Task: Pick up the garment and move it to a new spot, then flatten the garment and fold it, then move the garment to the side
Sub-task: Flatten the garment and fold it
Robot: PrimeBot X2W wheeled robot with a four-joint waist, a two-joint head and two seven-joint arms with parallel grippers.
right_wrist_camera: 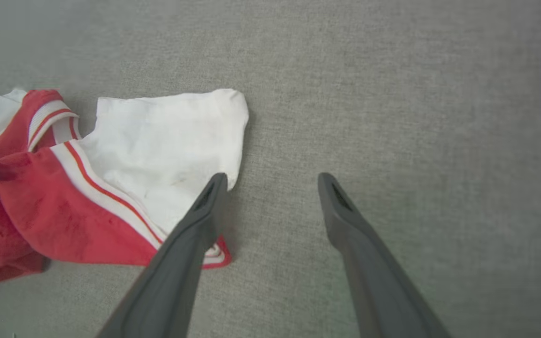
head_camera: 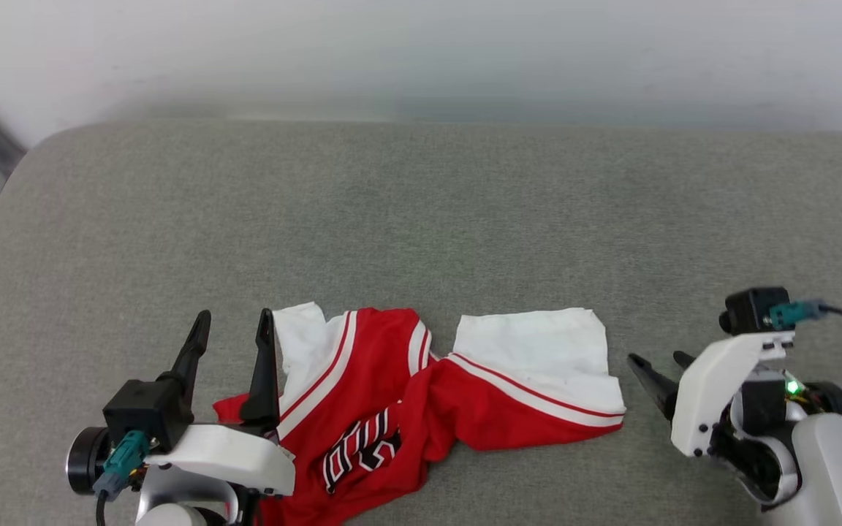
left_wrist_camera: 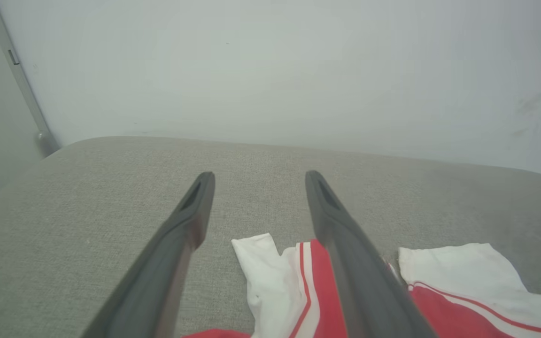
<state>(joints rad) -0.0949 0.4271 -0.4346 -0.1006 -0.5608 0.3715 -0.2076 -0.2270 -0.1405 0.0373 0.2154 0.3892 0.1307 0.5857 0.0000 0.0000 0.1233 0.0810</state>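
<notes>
Table [head_camera: 465, 219]: a grey woven fabric covering with a rounded far-left corner is seen, set against a pale wall [head_camera: 421, 51].

Garment [head_camera: 465, 416]: a red jersey shirt with white sleeves and red-and-white striped trim is laid crumpled at the near edge of the table, left of centre. One white sleeve [head_camera: 538, 351] is spread flat towards the right; the other [head_camera: 304, 343] is bunched at the left.

Writing [head_camera: 359, 446]: black letters outlined in white are seen on the red front, but they are folded into creases and cannot be read.

Left tool [head_camera: 235, 314]: its two dark fingers are held wide apart with nothing between them. It is placed at the garment's left edge, one finger seen in front of the bunched white sleeve; contact cannot be told.

Right tool [head_camera: 655, 358]: its fingers are spread wide and nothing is gripped. It is placed just beside the flat white sleeve, above bare fabric.

Right wrist: a small green light [head_camera: 791, 386] is lit.
</notes>
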